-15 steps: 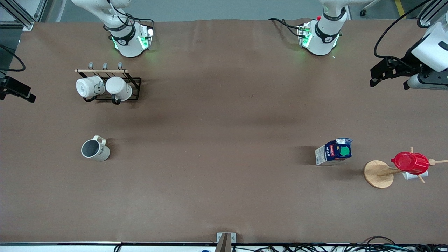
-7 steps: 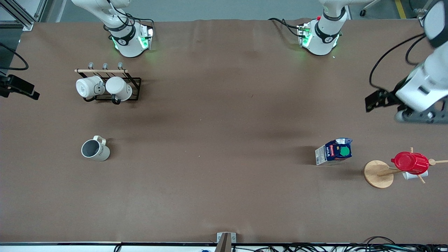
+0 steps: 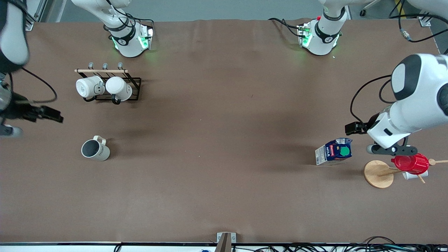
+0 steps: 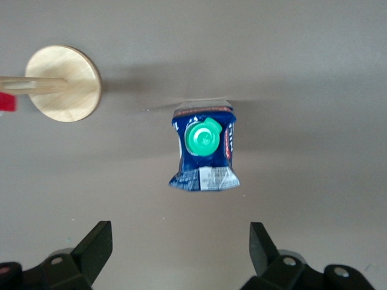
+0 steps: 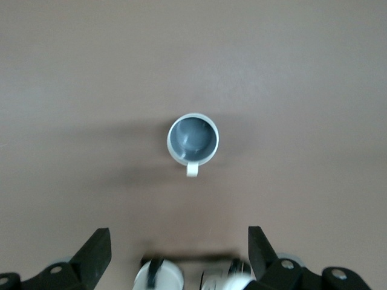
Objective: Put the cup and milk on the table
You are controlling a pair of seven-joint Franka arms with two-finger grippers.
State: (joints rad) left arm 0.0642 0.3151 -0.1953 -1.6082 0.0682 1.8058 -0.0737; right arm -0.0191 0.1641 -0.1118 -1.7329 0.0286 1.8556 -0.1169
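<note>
The cream cup (image 3: 95,149) with a grey inside stands upright on the brown table (image 3: 224,105) toward the right arm's end. It also shows in the right wrist view (image 5: 192,140), handle toward the rack. The blue and white milk (image 3: 334,151) with a green cap stands upright toward the left arm's end, and shows in the left wrist view (image 4: 205,151). My left gripper (image 3: 351,128) is open and empty in the air beside the milk (image 4: 181,248). My right gripper (image 3: 52,117) is open and empty, over the table between rack and cup (image 5: 179,251).
A black wire rack (image 3: 134,81) with two white mugs (image 3: 105,87) stands farther from the front camera than the cup. A wooden mug tree (image 3: 378,174) with a red cup (image 3: 409,162) stands beside the milk, toward the table's end; its round base shows in the left wrist view (image 4: 63,84).
Both arms have swung in from the table's ends. The left gripper has come to beside the milk, the right gripper toward the cup. Cup and milk have not moved.
</note>
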